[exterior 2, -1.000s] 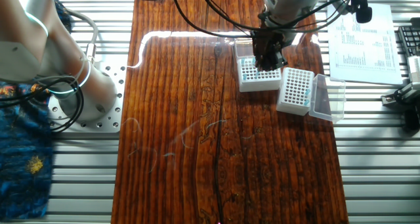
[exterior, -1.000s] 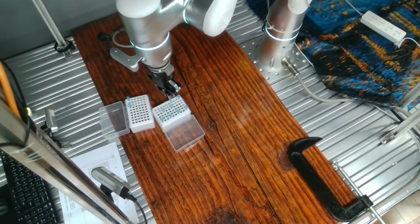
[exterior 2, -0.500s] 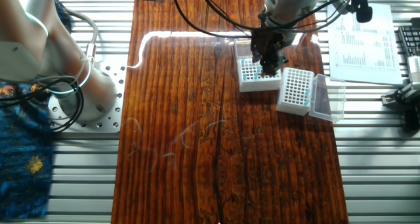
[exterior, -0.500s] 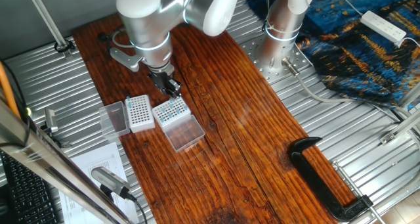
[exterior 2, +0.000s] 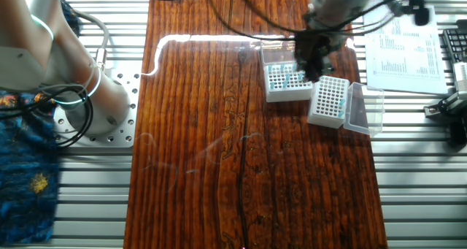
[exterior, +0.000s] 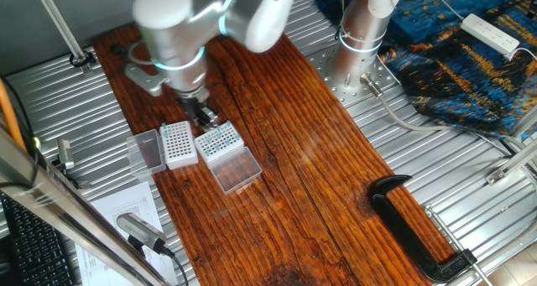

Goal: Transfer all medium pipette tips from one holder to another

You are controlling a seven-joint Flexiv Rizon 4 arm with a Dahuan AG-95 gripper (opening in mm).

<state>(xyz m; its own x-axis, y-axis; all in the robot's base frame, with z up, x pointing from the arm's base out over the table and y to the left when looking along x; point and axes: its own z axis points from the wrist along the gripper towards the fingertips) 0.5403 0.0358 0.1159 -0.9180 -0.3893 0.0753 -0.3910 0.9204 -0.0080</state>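
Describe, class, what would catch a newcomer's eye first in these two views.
The silver robot arm, blurred, looms over the dark wooden table, its gripper above two small tip racks. The clear-sided rack shows teal dots, the white rack beside it. A black clamp lies at the table's near corner.

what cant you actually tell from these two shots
- Gripper open, shut or carrying a tip: motion-blurred in one fixed view; a dark, small shape in the other.
- How many medium pipette tips sit in the clear-sided rack: the teal dots are too small, and the gripper covers part of the grid in the other fixed view.
- Exactly how many tips the white-sided rack holds: holes too small in both views.
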